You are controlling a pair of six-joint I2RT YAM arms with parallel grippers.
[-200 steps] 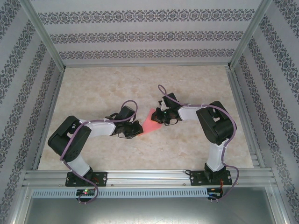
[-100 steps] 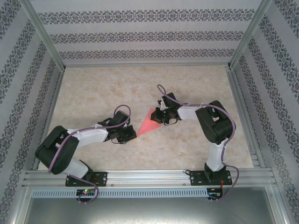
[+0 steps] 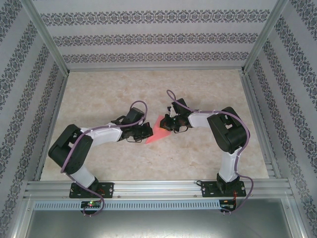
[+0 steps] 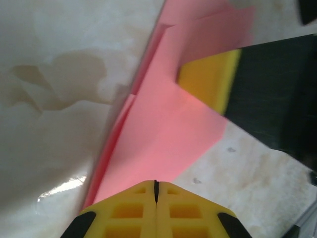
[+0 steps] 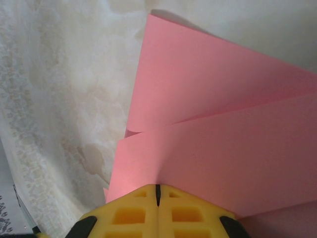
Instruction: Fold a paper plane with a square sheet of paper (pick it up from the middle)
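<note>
Swinging back in from the left, the left gripper has its fingers pressed together at the near edge of the half-folded salmon-pink paper sheet; whether they nip it, I cannot tell. Just beyond those fingertips, the right gripper pinches a raised flap. Best run slowly along the crease while the right pinch anchors the sheet.

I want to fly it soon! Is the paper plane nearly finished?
Partway. Done: the pink paper is already folded into a pointed wedge with layered flaps. In hand: the right gripper is clamped on one flap, and the left gripper, shut, meets the paper's edge. Left: the flaps look loose rather than flat, so it probably needs more folds and creasing.
</note>
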